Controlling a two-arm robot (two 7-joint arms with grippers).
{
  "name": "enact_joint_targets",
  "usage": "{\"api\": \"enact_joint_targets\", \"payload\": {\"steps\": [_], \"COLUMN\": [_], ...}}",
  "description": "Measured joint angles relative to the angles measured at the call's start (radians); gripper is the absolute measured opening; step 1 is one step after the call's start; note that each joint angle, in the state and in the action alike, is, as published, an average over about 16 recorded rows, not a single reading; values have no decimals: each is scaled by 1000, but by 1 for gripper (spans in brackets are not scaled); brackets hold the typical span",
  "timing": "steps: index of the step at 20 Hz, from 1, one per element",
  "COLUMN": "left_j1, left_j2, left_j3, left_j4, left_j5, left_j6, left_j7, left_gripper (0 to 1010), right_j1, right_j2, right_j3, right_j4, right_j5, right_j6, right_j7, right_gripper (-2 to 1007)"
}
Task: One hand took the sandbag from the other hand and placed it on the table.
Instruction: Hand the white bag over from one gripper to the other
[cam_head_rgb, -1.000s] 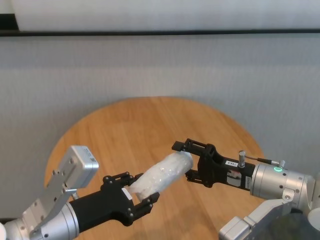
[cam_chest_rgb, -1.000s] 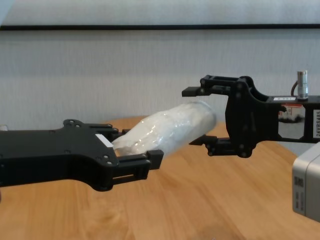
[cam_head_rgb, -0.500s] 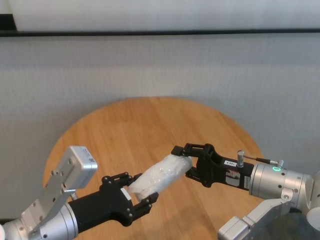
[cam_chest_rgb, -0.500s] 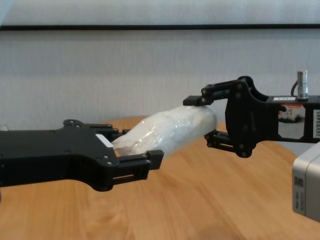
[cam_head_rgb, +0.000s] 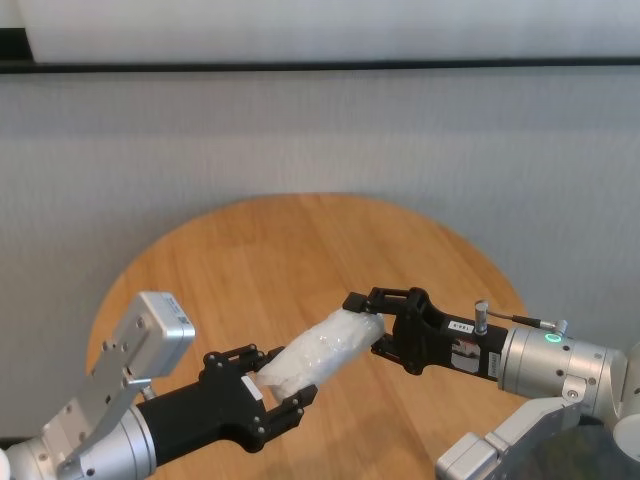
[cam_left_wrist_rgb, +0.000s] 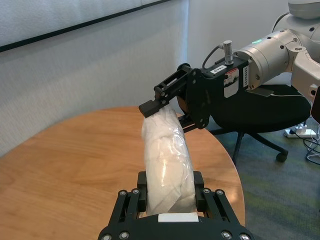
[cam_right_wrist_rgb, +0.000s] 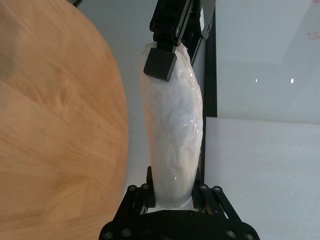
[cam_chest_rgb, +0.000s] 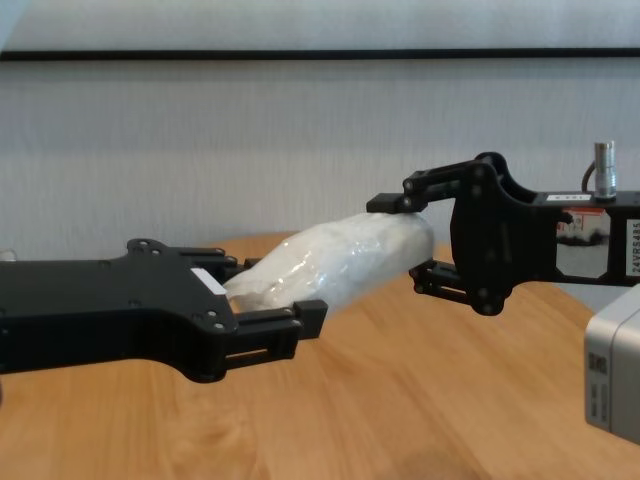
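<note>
The sandbag (cam_head_rgb: 322, 352), a white crinkly plastic pouch, hangs level above the round wooden table (cam_head_rgb: 260, 260), spanning the gap between both hands. My left gripper (cam_head_rgb: 288, 374) is shut on its near end, seen close up in the left wrist view (cam_left_wrist_rgb: 170, 180). My right gripper (cam_head_rgb: 365, 325) is shut on the far end, one finger above and one below (cam_chest_rgb: 405, 240). In the right wrist view the sandbag (cam_right_wrist_rgb: 175, 125) runs from my right gripper (cam_right_wrist_rgb: 175, 187) away toward the left one. The sandbag (cam_chest_rgb: 335, 262) does not touch the table (cam_chest_rgb: 400, 400).
A grey wall stands behind the table. A black office chair (cam_left_wrist_rgb: 260, 105) is on the floor past the table's right edge, with cables beside it. Bare wood (cam_left_wrist_rgb: 60, 160) lies below and around the two grippers.
The right gripper's fingers, open around the sandbag's far end a second ago, have closed onto it. The left gripper and the sandbag have not moved.
</note>
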Motion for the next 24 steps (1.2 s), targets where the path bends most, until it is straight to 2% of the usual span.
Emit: {"api": "enact_joint_targets", "payload": {"steps": [24], "left_j1": [0], "left_j2": [0], "left_j3": [0], "left_j4": [0], "left_j5": [0], "left_j6": [0], "left_j7": [0], "left_gripper": [567], "right_j1": [0], "right_j2": [0], "right_j3": [0], "right_j4": [0], "right_j5": [0], "right_j6": [0], "right_j7": [0], "right_gripper": [379]}}
